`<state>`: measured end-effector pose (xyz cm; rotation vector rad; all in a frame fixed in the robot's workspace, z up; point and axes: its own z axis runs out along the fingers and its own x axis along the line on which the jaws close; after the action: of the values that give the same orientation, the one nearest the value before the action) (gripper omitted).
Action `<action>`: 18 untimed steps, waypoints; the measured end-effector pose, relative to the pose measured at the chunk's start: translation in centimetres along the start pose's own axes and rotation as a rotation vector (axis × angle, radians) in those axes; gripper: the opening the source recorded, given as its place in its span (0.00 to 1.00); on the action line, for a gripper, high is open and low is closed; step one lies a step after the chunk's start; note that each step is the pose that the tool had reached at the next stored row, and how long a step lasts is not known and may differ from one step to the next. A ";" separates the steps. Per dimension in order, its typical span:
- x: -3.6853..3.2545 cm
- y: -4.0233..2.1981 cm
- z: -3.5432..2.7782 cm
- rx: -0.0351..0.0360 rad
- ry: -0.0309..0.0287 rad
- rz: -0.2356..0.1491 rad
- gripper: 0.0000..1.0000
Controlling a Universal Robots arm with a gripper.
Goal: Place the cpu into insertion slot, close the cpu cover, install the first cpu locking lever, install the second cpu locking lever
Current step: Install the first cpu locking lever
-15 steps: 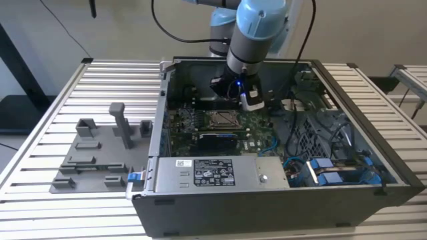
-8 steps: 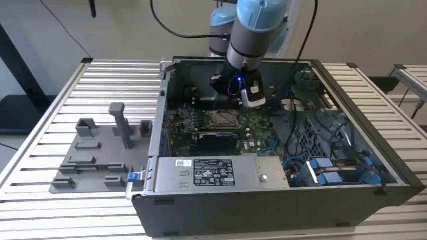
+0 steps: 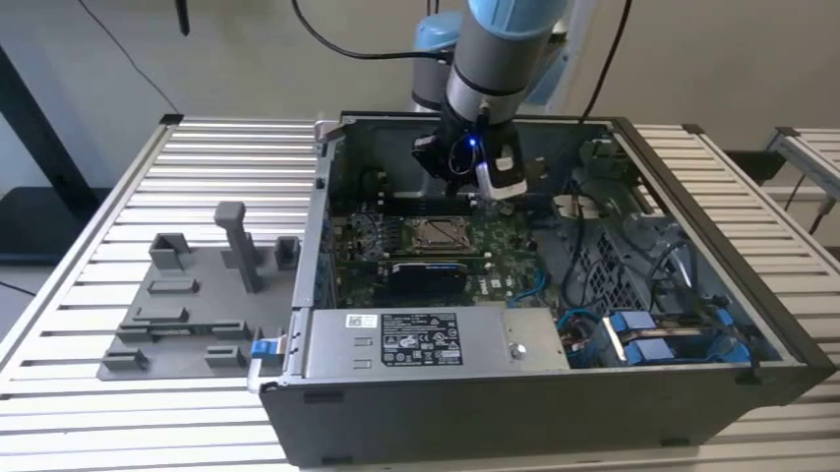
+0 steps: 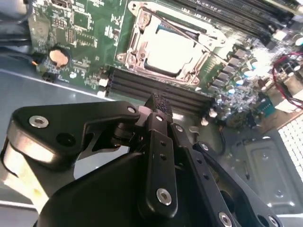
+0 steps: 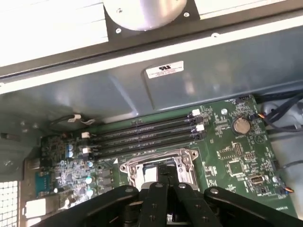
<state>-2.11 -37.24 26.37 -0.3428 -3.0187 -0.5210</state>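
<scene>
Matt black gripper (image 4: 158,111), shiny metal insertion slot (image 4: 165,47), seemingly glossy cpu (image 4: 169,51)

Robotics laboratory or test cell for computer assembly. Evidenced by an open desktop computer case (image 3: 552,295) laid on its side on a work table (image 3: 197,167) of ribbed aluminium slats, with a second such table (image 3: 808,147) just beside it at the exterior view's right. Grey fixture plate (image 3: 184,315) with upright holders set on the table beside the case. Industrial arm (image 3: 493,49) with blue joint covers reaching down into the case, cables (image 3: 354,49) hanging behind. Green motherboard (image 5: 236,156) with memory slots (image 5: 142,135) exposed in both wrist views. Plain pale wall (image 3: 263,49), bare of furnishing.
</scene>
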 end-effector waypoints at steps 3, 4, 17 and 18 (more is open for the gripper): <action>-0.18 -0.80 -0.28 0.0027 -0.0006 0.000 0.11; -0.22 -0.98 -0.35 0.0051 -0.0011 0.000 0.11; -0.59 -3.59 -1.14 0.0176 -0.0010 -0.007 0.11; -0.59 -3.67 -1.14 0.0179 0.0003 -0.011 0.11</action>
<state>-2.34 -41.12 26.20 -0.3255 -3.0247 -0.4945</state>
